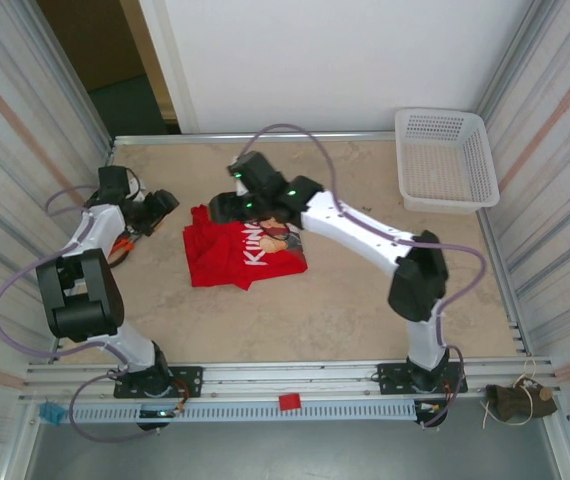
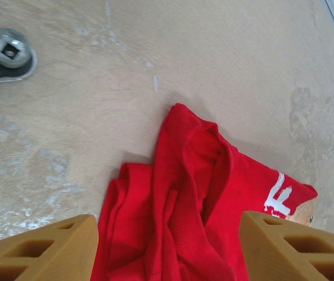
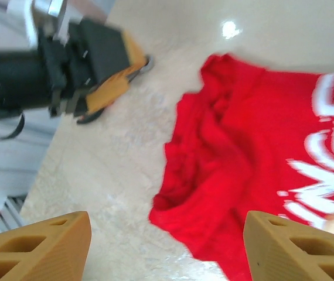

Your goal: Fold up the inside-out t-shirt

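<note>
The bright red t-shirt (image 1: 240, 257) lies bunched in a rough rectangle at the table's middle left, with white lettering (image 1: 252, 246) and a pale orange graphic facing up. My left gripper (image 1: 165, 208) hovers just left of its far left corner. In the left wrist view it is open (image 2: 167, 252), with rumpled red folds (image 2: 190, 193) between the tan fingers (image 2: 44, 249). My right gripper (image 1: 217, 208) hangs over the shirt's far edge. In the right wrist view it is open (image 3: 167, 243) above the shirt's wrinkled edge (image 3: 214, 175). The left gripper (image 3: 105, 73) shows beyond it.
A white basket (image 1: 440, 116) stands at the back right corner. Striped curtains close both sides. A round metal fitting (image 2: 7, 50) sits on the tabletop ahead of the left gripper. Bare marble-patterned table (image 1: 365, 300) lies right of and in front of the shirt.
</note>
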Action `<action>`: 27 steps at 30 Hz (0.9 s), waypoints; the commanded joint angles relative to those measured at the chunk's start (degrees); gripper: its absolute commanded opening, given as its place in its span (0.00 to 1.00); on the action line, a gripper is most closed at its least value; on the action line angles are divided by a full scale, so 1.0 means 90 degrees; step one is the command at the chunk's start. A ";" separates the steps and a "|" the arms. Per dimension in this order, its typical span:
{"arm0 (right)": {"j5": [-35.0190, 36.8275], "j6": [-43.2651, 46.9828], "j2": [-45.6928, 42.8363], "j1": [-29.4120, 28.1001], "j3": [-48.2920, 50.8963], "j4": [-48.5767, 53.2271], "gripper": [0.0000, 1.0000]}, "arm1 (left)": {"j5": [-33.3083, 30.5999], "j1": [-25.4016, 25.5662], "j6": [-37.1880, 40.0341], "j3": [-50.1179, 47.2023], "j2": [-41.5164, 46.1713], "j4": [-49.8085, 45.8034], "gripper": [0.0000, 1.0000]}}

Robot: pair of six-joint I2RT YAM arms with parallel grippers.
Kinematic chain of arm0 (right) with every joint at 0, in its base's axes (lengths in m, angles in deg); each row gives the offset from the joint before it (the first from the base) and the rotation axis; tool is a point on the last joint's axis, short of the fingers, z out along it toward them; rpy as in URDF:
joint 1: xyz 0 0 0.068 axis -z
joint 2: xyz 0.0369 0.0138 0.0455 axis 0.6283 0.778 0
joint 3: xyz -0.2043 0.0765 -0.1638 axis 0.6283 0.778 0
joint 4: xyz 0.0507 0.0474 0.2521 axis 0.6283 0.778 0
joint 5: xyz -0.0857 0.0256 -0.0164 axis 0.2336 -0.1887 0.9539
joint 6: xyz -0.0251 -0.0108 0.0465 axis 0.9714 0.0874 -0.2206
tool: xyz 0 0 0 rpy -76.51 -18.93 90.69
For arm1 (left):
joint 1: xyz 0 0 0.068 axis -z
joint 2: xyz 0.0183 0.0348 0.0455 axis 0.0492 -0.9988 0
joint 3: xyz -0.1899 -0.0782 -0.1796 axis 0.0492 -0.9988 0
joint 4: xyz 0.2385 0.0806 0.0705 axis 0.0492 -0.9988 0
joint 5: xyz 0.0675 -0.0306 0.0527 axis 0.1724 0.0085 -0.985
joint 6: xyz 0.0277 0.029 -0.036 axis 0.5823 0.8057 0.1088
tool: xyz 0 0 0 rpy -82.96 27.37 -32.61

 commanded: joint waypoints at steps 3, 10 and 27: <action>0.0090 -0.0461 -0.0051 0.0217 0.1153 -0.0533 0.65 | 0.0046 0.0505 0.0234 -0.0085 0.0329 -0.0332 0.65; 0.0442 -0.0532 -0.0679 0.1044 0.2656 -0.0653 0.68 | -0.0516 0.1519 0.0147 -0.1311 0.1688 -0.0238 0.67; -0.0799 -0.0364 0.0267 0.1790 0.3210 -0.1038 0.69 | -0.2215 0.2813 -0.0874 -0.2538 0.2142 -0.0407 0.00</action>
